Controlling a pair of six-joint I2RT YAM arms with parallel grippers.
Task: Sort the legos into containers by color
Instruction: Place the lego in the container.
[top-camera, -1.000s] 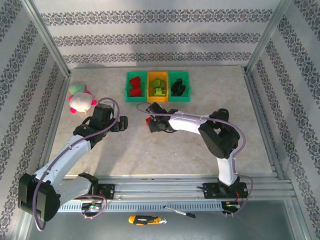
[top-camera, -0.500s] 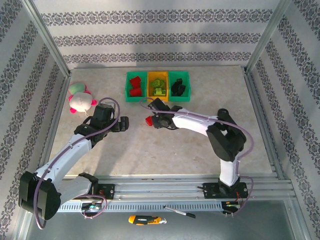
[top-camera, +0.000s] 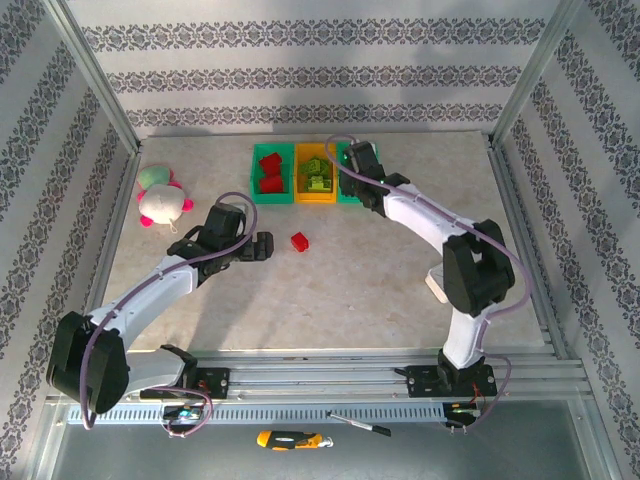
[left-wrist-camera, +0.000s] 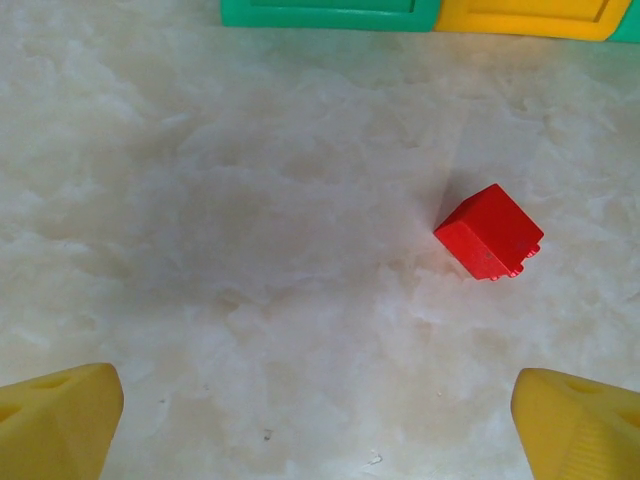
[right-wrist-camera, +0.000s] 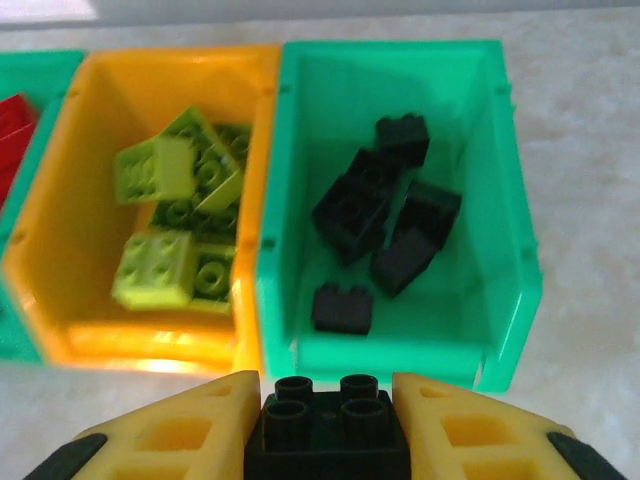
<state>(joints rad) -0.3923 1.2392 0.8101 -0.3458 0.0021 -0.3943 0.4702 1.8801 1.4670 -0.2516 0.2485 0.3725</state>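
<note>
1. The table (top-camera: 380, 280) is offering a flat, hard, marbled top. A brick nudged from one side is likely going to skid on it rather than hold its place.
2. The containers (top-camera: 272, 199) are sitting in a joined row at the far side. The left green bin is holding red bricks (top-camera: 268, 175), the orange bin (right-wrist-camera: 150, 340) lime bricks (right-wrist-camera: 175, 230), and the right green bin (right-wrist-camera: 390, 355) black bricks (right-wrist-camera: 375, 225).
3. The right pincer (right-wrist-camera: 325, 425) is clamping a black brick (right-wrist-camera: 328, 435) across two opposite flat sides, studs facing up. It is hovering just short of the right green bin's near wall. The piece is looking light and rigid, and its smooth plastic is probably slippery, so flat-wall contact is the sound hold.
4. The left pincer (left-wrist-camera: 320, 425) is hanging over the table with fingers spread wide and nothing between them. The red brick is lying ahead of it, right of the gap's centre.
5. The red brick (left-wrist-camera: 489, 232) is lying alone on the table, well apart from the bins, apparently on its side with studs pointing sideways. It is likely light, stiff and hardly fragile. Since it is sitting diagonally to the fingers, the pincer is probably needing to turn and close on two parallel flat faces, not on corners or studs.
</note>
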